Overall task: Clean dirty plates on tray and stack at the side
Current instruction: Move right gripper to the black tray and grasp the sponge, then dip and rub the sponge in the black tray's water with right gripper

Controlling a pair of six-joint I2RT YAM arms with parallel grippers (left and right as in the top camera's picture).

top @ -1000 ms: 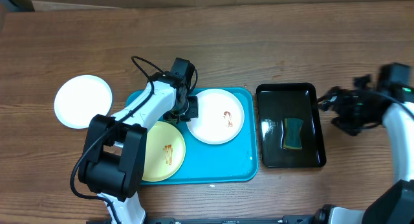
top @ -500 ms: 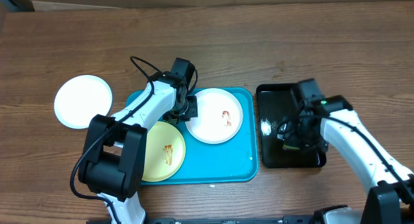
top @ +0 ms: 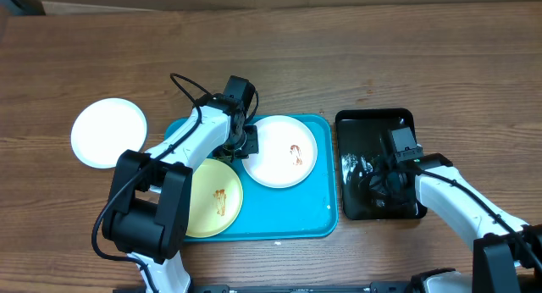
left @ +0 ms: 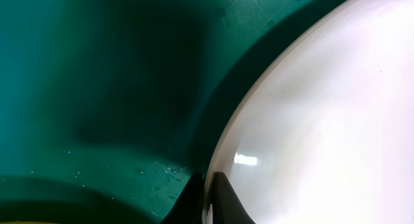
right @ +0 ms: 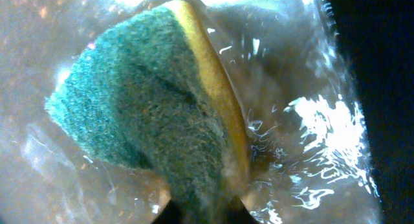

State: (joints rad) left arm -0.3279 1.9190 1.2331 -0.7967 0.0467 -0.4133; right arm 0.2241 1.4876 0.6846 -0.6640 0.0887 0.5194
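The round white smeared plate [top: 288, 153] lies flat at the 1 o'clock end of the large turquoise rectangular plastic tray [top: 296, 218]. The left pincer [left: 207, 199] is closed narrow on the plate's rim at its 9 o'clock edge. Judged by appearance, this plate is stiff, light and glossy, so it is likely to slip when wet. The thin raised rim is the only practical hold. The round pale yellow plate [top: 222, 200] lies at the tray's 8 o'clock corner, partly covered by the left arm. The round plain white plate [top: 108, 132] rests off the tray on the wooden worktop [top: 339, 56], at 10 o'clock. The right pincer [right: 202, 210] is closed on the soft green-and-yellow sponge [right: 142, 114], which deforms under the grip. It sits in the wet, glossy black rectangular tray [top: 373, 115]. From overhead the sponge is hidden beneath the right arm. The left wrist view cuts off the smear. The plate material cannot be determined.
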